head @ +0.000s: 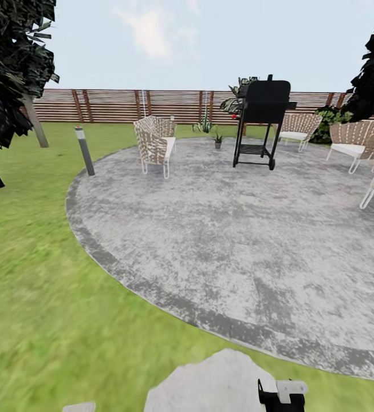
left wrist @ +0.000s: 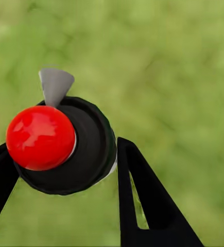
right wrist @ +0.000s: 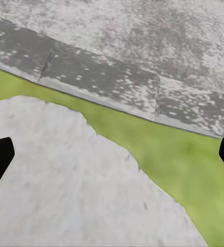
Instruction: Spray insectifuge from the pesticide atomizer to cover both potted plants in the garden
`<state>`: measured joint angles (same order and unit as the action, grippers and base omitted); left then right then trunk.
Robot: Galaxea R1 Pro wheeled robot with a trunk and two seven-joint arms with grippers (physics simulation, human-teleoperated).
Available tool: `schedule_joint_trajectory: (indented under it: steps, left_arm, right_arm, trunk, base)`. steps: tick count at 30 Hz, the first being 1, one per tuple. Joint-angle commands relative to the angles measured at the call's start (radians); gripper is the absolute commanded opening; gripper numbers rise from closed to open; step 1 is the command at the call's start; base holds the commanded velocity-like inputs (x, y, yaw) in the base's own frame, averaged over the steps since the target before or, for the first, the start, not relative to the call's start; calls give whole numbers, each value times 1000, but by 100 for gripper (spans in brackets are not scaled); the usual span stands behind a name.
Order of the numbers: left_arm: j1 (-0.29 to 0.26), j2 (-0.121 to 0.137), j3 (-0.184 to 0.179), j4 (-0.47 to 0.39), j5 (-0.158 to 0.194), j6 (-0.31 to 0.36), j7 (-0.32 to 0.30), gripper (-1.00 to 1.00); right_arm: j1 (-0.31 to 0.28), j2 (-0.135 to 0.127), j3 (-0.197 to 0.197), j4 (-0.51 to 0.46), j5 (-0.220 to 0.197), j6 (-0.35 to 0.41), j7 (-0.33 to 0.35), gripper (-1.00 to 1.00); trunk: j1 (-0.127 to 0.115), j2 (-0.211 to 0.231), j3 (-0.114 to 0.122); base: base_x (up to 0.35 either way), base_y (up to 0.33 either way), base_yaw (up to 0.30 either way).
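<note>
The left gripper (left wrist: 65, 170) has its fingers clamped on the pesticide atomizer (left wrist: 60, 144); the right gripper (right wrist: 112, 154) fingers stand apart. One potted plant (head: 217, 139) sits far off at twelve o'clock across the patio (head: 221, 240).

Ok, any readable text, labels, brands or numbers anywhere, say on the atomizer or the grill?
None readable.
The atomizer between the left gripper fingers shows a red ball top, black body and grey nozzle, no label facing the camera.
The black grill, chairs and fence carry no visible lettering or signs.
</note>
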<state>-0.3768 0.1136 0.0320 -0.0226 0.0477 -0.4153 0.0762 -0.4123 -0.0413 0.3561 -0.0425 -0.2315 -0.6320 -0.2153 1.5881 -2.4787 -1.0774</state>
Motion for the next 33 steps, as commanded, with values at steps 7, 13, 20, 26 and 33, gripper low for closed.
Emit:
schedule_joint_trajectory:
  steps: [7,13,20,26,33]
  left_arm:
    - [-1,0,2,0,4,-3,-1,-100]
    - [-1,0,2,1,4,-3,-1,-100]
    - [-1,0,2,0,4,-3,-1,-100]
    - [-1,0,2,0,4,-3,-1,-100]
    - [-1,0,2,1,4,-3,-1,-100]
  right_arm:
    - [0,0,9,0,-6,-2,-4,100]
    - [0,0,9,0,-6,-2,-4,100]
    - [0,0,9,0,-6,-2,-4,100]
    - [0,0,9,0,-6,-2,-4,100]
    - [0,0,9,0,-6,-2,-4,100]
  trunk:
    - [0,0,-1]
    - [0,0,-1]
    - [0,0,-1]
    - [0,0,-1]
    - [0,0,-1]
  base:
    - [340,0,0]
    - [340,0,0]
    - [340,0,0]
    - [340,0,0]
    - [340,0,0]
